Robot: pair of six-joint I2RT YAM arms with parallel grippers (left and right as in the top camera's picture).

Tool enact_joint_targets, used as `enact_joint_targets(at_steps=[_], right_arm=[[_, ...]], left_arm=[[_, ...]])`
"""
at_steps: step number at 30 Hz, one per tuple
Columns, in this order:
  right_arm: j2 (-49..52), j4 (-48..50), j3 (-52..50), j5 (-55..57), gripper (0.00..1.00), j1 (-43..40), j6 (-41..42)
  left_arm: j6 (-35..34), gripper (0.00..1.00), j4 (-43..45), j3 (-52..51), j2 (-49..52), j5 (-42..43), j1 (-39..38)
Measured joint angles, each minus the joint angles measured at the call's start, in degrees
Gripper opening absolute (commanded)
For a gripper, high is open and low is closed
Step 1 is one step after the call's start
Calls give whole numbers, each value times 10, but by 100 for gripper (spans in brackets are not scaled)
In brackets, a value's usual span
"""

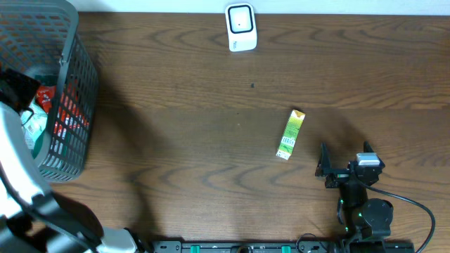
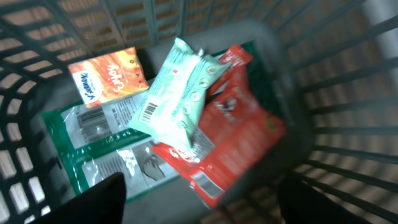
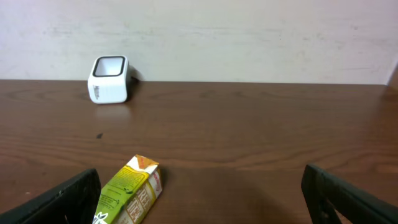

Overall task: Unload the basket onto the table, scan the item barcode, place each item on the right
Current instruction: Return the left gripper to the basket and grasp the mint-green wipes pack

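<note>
Green carton (image 1: 290,134), just ahead of right pincer (image 1: 323,169)

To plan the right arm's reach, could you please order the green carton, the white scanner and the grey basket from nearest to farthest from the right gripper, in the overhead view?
1. Green carton: just ahead and left of the right gripper.
2. White scanner: far side, near the middle.
3. Grey basket: far left.
</note>
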Motion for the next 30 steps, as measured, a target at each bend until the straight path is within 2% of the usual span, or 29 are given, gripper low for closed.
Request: enact_joint_targets(at_steps=[6,12,22,27,30], right_arm=[[0,0,0,0,99,0,0],[0,0,0,0,99,0,0],[0,0,0,0,99,0,0],[0,0,0,0,99,0,0],[0,0,0,0,99,0,0]], left_arm=[[53,66,38,0,81,1,2],[89,66,68,0,124,1,2],[101,65,72,0,182,-12,2],[106,60,64,0,189,-19,5],[105,54,64,0,189,-25,6]])
